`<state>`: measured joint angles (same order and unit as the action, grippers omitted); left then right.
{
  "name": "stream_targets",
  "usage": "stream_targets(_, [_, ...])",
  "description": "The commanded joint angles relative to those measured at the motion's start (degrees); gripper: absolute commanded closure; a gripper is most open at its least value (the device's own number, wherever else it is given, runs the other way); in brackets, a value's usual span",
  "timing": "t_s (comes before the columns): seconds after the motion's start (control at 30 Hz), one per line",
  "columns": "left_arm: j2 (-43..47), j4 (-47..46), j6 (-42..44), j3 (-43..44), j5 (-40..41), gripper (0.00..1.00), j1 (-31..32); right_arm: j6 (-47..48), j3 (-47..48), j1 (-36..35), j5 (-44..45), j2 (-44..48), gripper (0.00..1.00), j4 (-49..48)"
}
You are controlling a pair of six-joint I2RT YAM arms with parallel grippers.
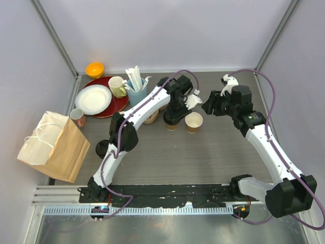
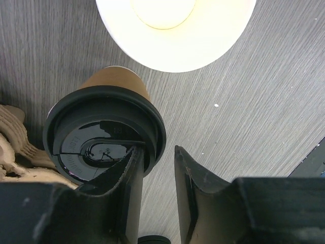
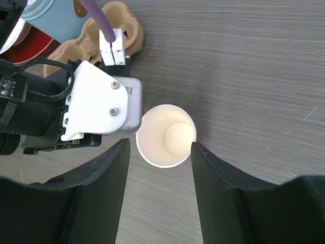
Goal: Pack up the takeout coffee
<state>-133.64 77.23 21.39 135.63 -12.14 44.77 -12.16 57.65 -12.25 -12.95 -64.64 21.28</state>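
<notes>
A brown kraft takeout coffee cup with a black sip lid [image 2: 104, 133] stands on the grey table [image 2: 254, 101], also seen from above [image 1: 172, 121]. My left gripper [image 2: 157, 150] hovers right over it [image 1: 175, 113]. It is open a little, one finger [image 2: 124, 178] lying across the lid and the other [image 2: 190, 178] just past the rim. A second cup [image 3: 166, 136] stands beside it with no lid, cream-white inside [image 1: 193, 122]. My right gripper [image 3: 160, 144] is partly open to the right of this cup and a little behind it, holding nothing [image 1: 206, 105].
A brown paper bag [image 1: 53, 145] lies at the left edge. A loose black lid [image 1: 104, 147] rests near it. A moulded cup carrier [image 1: 152, 118] sits left of the cups. At the back left are a red tray [image 1: 119, 104], plate, mug, blue cup of sticks [image 1: 136, 91] and orange bowl.
</notes>
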Motion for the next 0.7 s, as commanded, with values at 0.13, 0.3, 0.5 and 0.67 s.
stream_targets(0.13, [6.1,1.0,0.9,1.9,-1.4,0.62,0.3,0.6,1.8,0.0,-1.8,0.8,0.43,-2.5])
stream_targets(0.3, [8.5,0.6,-0.1,2.0,-2.8,0.58,0.2,0.1,1.9,0.1,-1.8,0.4,0.43,-2.8])
stream_targets(0.5, [13.7,-4.1,-5.9,-3.8,-4.0,0.63,-2.9,-3.9,2.0,0.1,-4.4,-2.5,0.47,-7.5])
stream_targets(0.67, [21.6,-17.7,-20.0,-21.1,-8.1,0.86,-10.7,-9.7,4.0,-1.2,-7.5,-12.5,0.53,-13.9])
